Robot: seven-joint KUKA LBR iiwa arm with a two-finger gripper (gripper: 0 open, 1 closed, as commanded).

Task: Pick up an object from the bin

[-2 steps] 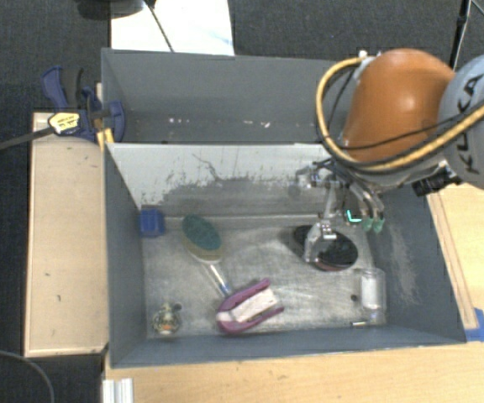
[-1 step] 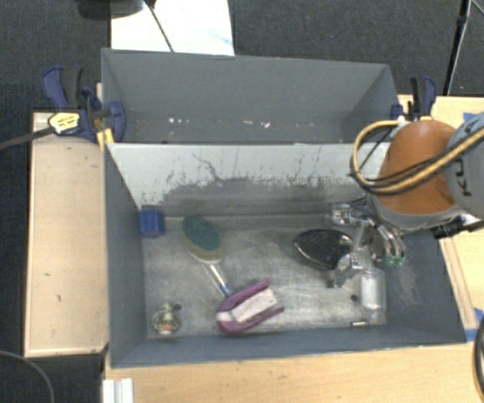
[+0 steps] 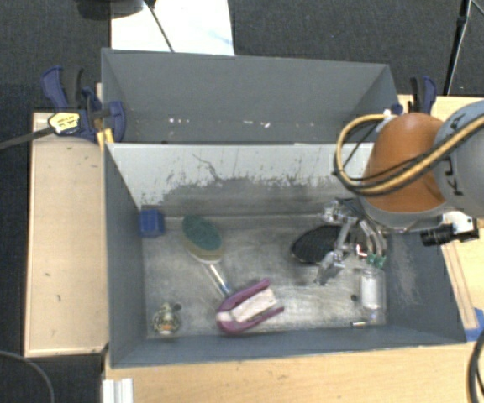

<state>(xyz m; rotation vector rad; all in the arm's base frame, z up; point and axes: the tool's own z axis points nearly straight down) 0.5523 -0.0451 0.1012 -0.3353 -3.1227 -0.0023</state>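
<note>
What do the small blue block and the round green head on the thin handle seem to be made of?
The blue block looks like foam or matte plastic: flat colour, no shine. The green head looks like a soft scrubbing pad, dull and slightly mottled. Its handle seems clear plastic: pale and glinting, though I cannot be sure.

Premises: robotics laboratory or test cell. Evidence: a grey industrial robot arm [image 3: 477,154] with an orange domed wrist cover [image 3: 406,162] and looped yellow and black cables [image 3: 347,141] reaches into a grey metal bin [image 3: 242,99]. A dark carpeted floor [image 3: 23,32] surrounds the rig, crossed by loose black cables [image 3: 461,32].
</note>
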